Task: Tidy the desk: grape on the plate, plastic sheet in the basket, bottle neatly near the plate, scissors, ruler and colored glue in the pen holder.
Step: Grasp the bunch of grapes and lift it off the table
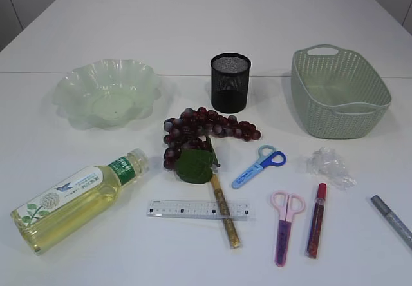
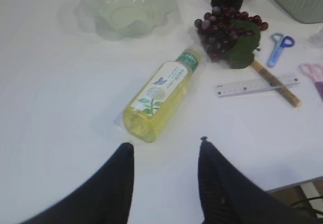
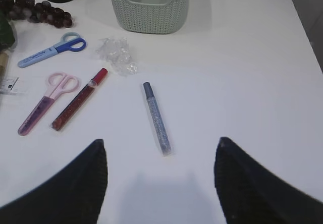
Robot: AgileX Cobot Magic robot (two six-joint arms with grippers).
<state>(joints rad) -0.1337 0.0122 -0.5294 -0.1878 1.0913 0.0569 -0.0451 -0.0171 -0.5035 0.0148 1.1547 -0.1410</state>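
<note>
While both hands gape empty, the silver glue (image 1: 391, 220) runs off the exterior view

Exterior view: angled down from the near side across the whole table (image 1: 193, 28). Left wrist view: high over the near-left, facing the bottle (image 2: 160, 95). Right wrist view: high over the near-right, facing the basket (image 3: 150, 12). Shared by all: blue scissors (image 1: 259, 165).
</note>
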